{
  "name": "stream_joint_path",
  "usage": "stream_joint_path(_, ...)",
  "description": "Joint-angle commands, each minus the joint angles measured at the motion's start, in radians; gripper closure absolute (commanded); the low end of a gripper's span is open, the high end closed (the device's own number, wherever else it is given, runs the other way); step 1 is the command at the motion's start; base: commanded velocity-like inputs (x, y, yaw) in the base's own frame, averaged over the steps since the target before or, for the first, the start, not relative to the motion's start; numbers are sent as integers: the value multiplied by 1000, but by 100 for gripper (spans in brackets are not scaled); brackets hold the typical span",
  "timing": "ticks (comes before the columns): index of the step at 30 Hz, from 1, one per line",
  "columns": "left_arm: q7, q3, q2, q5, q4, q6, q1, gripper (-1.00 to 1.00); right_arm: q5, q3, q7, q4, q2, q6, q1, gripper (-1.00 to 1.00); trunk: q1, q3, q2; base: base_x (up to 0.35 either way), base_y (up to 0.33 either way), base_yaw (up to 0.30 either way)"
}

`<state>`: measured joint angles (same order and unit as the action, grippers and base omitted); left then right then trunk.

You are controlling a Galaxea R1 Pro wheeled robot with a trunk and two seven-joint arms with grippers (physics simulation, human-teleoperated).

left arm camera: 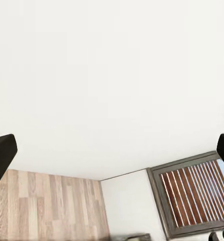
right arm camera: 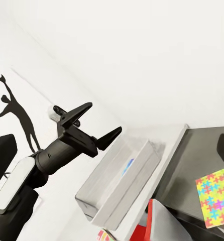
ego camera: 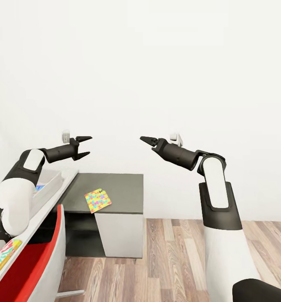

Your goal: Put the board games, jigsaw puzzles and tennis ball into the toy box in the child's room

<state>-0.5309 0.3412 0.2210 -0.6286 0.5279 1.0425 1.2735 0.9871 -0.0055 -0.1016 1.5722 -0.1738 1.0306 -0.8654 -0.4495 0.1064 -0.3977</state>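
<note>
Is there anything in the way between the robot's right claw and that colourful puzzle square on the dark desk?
Nothing visible. The right gripper hangs in open air above and right of the jigsaw puzzle, which lies flat and alone on the dark grey desk.

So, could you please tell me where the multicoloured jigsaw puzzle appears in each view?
Head view: the jigsaw puzzle lies on the dark grey desk, lower centre-left.
Left wrist view: not in it.
Right wrist view: the puzzle sits at the lower right edge.
Shared landmark: the open left gripper, above the toy box.
</note>
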Motion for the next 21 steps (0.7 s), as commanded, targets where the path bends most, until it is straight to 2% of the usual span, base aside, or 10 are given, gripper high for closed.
stream_joint_path(1,-8,5,0,9,-1,5,1,-100,11,-1,-10,0,-1,3,-1,-100,0,1,-2,-134,0,-257)
stream_joint_path(6,-8,5,0,10,0,5,1,-100,10,-1,-10,0,-1,4,-1,-100,0,-3,-2,-105,0,-257)
stream_joint_path(15,-8,5,0,10,0,5,1,-100,9,-1,-10,0,-1,4,-1,-100,0,-10,-2,-14,0,-257)
stream_joint_path(21,-8,5,0,10,0,5,1,-100,9,-1,-9,-2,14,2,-1,-100,0,-15,-2,-1,0,-257)
